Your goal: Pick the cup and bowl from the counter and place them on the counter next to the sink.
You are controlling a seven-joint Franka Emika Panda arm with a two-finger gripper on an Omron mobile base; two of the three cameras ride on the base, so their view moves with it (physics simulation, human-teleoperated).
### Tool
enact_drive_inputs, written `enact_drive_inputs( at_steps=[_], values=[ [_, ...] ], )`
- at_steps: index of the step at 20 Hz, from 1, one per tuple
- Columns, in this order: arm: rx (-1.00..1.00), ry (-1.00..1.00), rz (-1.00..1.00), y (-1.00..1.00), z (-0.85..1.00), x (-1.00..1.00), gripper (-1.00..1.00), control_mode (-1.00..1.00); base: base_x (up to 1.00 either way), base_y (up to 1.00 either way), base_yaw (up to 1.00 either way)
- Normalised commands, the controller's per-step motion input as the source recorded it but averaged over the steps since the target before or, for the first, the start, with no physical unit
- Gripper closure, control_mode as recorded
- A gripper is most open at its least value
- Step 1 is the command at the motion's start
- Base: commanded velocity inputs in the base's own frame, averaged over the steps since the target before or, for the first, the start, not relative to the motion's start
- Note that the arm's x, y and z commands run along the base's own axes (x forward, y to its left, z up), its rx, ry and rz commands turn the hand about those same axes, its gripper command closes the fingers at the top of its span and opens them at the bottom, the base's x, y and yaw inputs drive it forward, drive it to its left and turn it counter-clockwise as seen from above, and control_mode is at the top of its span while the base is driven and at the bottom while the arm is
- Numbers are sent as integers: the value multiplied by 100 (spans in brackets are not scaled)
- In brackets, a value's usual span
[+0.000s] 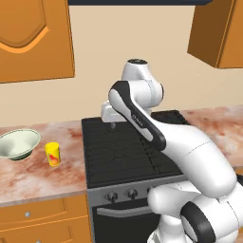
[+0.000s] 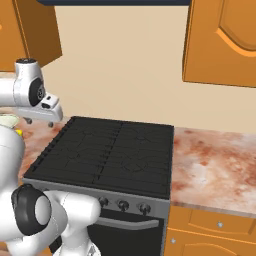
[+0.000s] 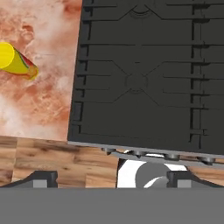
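The yellow cup (image 1: 52,154) stands on the marbled counter (image 1: 42,175) left of the stove, with the pale bowl (image 1: 19,144) just beyond it to the left. My gripper (image 1: 113,125) hangs open and empty over the stove's back left corner, well right of the cup. From the right base camera the gripper (image 2: 39,122) points down, and a sliver of the bowl (image 2: 6,120) peeks out behind the arm. Seen from the hand, the cup (image 3: 15,61) lies at the left edge on the counter (image 3: 43,105); both fingertips (image 3: 41,178) stand wide apart. The sink is out of view.
A black stove (image 1: 128,152) with knobs (image 1: 132,193) fills the middle between two counter stretches. More counter (image 2: 215,165) lies to its right. Orange wall cabinets (image 1: 33,38) hang above, and orange drawers (image 1: 42,218) sit under the counter.
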Motion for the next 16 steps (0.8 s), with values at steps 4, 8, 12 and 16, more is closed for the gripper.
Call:
enact_drive_inputs(
  at_steps=[4, 8, 12, 16],
  values=[
    [8, 0, 0, 46, -38, 0, -100, -100, 0, 0, 0],
    [5, 0, 0, 36, -19, 0, -100, -100, 0, 0, 0],
    [3, 0, -2, 57, -18, 0, -100, -100, 0, 0, 0],
    [1, -1, -6, 75, -22, 6, -100, -100, 0, 0, 0]
  ],
)
